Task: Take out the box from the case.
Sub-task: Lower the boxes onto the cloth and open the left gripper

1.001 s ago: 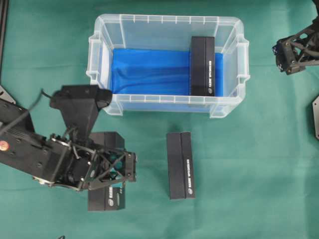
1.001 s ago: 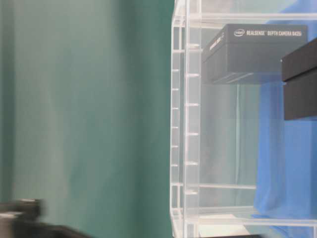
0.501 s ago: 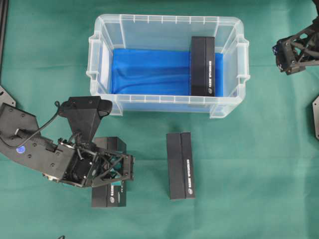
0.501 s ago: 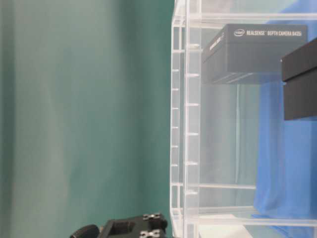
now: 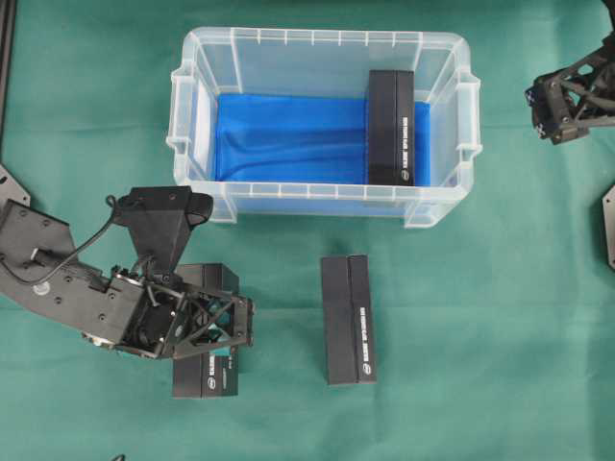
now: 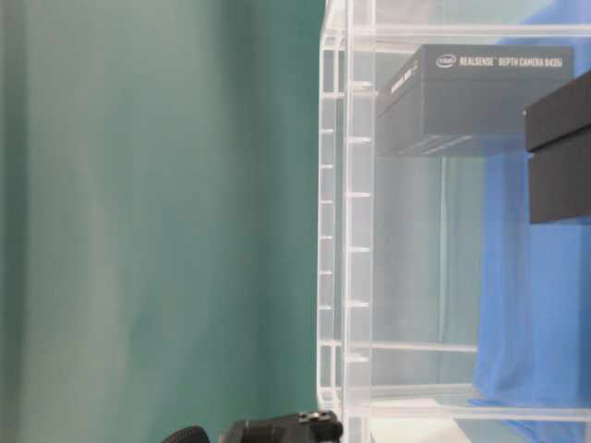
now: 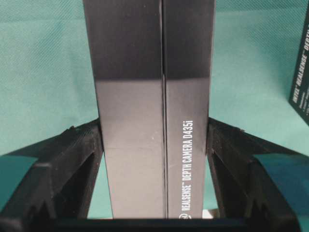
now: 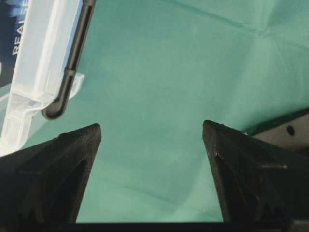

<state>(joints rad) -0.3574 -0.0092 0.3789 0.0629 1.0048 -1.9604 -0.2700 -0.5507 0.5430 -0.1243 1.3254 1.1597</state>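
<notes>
Left end effector (image 5: 233, 334) lowered, straddling third box (image 5: 205, 370); right (image 8: 152, 145) agape; boxes: one in case (image 5: 437, 206), two outside.

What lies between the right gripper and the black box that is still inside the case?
In the overhead view, the right end wall of the case and bare green cloth lie between the right gripper and the black box.
</notes>
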